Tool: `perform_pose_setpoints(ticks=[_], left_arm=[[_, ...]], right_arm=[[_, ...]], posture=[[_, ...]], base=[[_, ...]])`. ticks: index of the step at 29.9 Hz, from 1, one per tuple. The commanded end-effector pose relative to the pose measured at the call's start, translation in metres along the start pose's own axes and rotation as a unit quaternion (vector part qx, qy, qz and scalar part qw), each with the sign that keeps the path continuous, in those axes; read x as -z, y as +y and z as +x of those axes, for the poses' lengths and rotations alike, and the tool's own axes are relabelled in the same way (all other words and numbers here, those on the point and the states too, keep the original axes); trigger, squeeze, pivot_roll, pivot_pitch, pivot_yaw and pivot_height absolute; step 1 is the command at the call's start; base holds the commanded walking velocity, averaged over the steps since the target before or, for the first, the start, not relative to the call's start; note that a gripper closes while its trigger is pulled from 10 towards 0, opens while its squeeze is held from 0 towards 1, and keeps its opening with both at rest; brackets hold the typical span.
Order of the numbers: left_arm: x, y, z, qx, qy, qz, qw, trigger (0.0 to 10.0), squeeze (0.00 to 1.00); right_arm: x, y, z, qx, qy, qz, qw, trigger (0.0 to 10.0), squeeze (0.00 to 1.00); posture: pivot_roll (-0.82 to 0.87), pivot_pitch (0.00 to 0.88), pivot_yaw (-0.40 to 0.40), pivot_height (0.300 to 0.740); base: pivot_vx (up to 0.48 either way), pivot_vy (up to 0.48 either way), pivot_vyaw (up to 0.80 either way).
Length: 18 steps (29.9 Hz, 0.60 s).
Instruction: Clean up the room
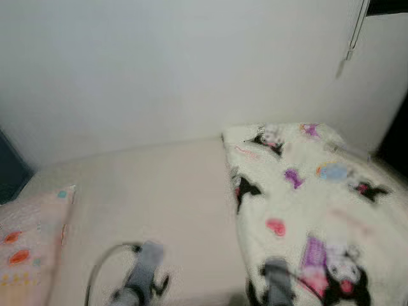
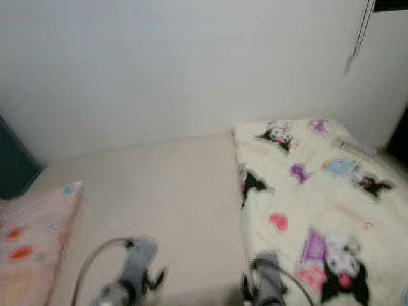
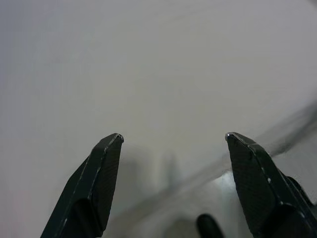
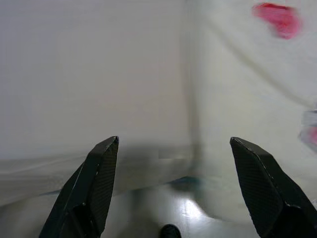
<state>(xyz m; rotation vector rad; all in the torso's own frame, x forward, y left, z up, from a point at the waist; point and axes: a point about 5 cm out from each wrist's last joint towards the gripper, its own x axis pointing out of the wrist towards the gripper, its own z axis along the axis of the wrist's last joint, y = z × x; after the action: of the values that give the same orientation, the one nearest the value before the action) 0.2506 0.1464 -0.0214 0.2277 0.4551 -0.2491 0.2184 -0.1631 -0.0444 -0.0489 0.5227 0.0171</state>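
The left gripper [image 3: 171, 136] and right gripper [image 4: 173, 141] are held low at 6 o'clock, each with fingers spread wide and nothing between them. A cartoon-printed blanket [image 1: 319, 204] is spread over the bed [image 1: 172, 204] toward 3 o'clock, its edge beside the right gripper; a pink pillow [image 1: 29, 248] lies at 9 o'clock.

Left pincer [image 3: 172, 136] and right pincer [image 4: 174, 140], both fingers spread wide.
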Motion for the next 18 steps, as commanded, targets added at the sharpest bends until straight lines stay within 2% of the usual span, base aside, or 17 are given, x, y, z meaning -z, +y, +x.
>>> perform_pose_setpoints(ticks=[1,2,5,8,12,13,18], left_arm=[[0.009,0.002,-0.003,-0.011,0.017,0.008,1.0,10.0,0.0],[0.01,0.002,-0.003,-0.015,0.019,0.009,1.0,10.0,0.0],[0.019,0.005,-0.007,-0.027,0.031,-0.033,0.999,10.0,0.0],[0.023,0.007,-0.009,-0.035,0.033,-0.054,0.997,10.0,0.0],[0.03,0.008,-0.012,-0.041,0.041,-0.062,0.996,10.0,0.0],[0.038,0.007,-0.015,-0.043,0.062,-0.063,0.995,10.0,0.0],[0.046,0.004,-0.017,-0.042,0.085,-0.07,0.993,10.0,0.0]], right_arm=[[-0.001,-0.001,0.001,0.0,0.001,-0.001,1.0,10.0,0.0],[0.0,-0.001,0.001,-0.001,0.003,-0.002,1.0,10.0,0.0],[0.005,-0.001,0.0,-0.002,0.017,-0.01,1.0,10.0,0.0],[0.007,-0.002,0.0,-0.002,0.024,-0.012,1.0,10.0,0.0],[0.014,-0.003,-0.002,-0.001,0.043,-0.024,0.999,10.0,0.0],[0.027,-0.004,-0.006,-0.002,0.077,-0.038,0.996,10.0,0.0],[0.038,-0.005,-0.01,0.001,0.11,-0.048,0.993,10.0,0.0]], posture=[[-0.01,0.004,0.057,0.74],[-0.01,0.004,0.057,0.74],[-0.01,0.003,0.055,0.74],[-0.01,0.002,0.051,0.74],[-0.01,0.0,0.046,0.74],[-0.01,0.0,0.044,0.74],[-0.01,0.0,0.046,0.74]], base=[[0.0,0.0,0.0],[0.0,0.0,0.0],[0.0,0.0,0.0],[0.0,0.0,0.0],[0.0,0.0,0.0],[0.0,0.0,0.0],[0.0,0.0,0.0]])
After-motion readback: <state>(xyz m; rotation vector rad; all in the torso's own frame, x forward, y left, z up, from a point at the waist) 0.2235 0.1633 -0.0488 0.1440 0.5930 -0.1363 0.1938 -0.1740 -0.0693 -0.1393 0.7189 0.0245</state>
